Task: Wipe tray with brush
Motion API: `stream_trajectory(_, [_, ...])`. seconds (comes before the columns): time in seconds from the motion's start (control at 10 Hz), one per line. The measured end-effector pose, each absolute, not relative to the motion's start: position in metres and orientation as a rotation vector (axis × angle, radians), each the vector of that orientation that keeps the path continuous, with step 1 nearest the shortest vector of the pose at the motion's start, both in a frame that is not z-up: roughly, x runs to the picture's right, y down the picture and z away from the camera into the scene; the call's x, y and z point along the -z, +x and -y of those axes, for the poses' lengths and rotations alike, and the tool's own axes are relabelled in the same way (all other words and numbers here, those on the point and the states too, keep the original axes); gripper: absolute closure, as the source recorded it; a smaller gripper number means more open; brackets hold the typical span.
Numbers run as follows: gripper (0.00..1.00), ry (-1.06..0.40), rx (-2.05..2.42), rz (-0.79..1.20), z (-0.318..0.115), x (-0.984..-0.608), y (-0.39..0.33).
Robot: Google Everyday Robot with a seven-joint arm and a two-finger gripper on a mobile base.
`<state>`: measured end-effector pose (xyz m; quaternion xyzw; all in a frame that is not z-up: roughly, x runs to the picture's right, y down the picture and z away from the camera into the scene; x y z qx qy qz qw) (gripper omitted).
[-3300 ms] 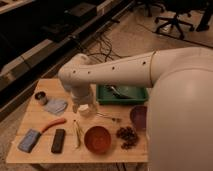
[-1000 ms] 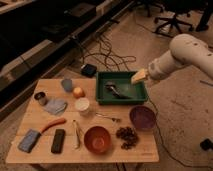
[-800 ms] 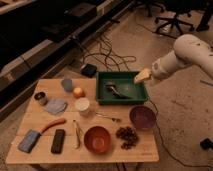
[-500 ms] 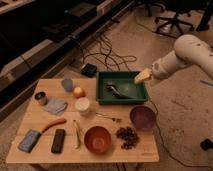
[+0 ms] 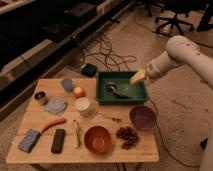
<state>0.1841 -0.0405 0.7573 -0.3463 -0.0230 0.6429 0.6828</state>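
Observation:
The green tray (image 5: 106, 95) sits at the back right of the wooden table. The small dark brush (image 5: 116, 90) lies inside it, angled from upper left to lower right, with its greyish end at the upper left. My gripper (image 5: 138, 77) hangs at the tray's back right corner, well above the rim, at the end of the white arm (image 5: 180, 52) that comes in from the right. It is apart from the brush.
On the table: a purple bowl (image 5: 142, 117), a brown bowl (image 5: 97, 138), a dark cluster (image 5: 127, 136), a white cup (image 5: 82, 105), an orange fruit (image 5: 78, 92), an orange curved tool (image 5: 52, 124), a black bar (image 5: 58, 140), a blue sponge (image 5: 29, 140), a grey cloth (image 5: 55, 105). Cables lie on the floor behind.
The arm swung away from over the table to the right side earlier. Over the last second it has risen a little and turned by the tray's back right corner. The brush has not moved.

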Motion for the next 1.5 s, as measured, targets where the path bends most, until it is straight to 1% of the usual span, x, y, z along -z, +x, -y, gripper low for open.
stream_trajectory(0.2, [0.35, -0.762, -1.366, 0.048, 0.048, -0.772, 0.182])
stream_trajectory(0.5, [0.35, -0.618, -1.141, -0.022, 0.051, -0.799, 0.152])
stream_trajectory(0.7, [0.35, -0.616, -1.046, -0.019, 0.043, -0.822, 0.134])
stream_trajectory(0.8, [0.35, -0.613, -1.035, -0.014, 0.039, -0.829, 0.131])
stream_trajectory(1.0, [0.35, -0.518, -1.062, -0.031, 0.031, -0.847, 0.132])
stream_trajectory(1.3, [0.35, -0.443, -1.061, -0.019, 0.029, -0.859, 0.133])
stream_trajectory(1.5, [0.35, -0.459, -1.074, 0.013, 0.032, -0.869, 0.13])
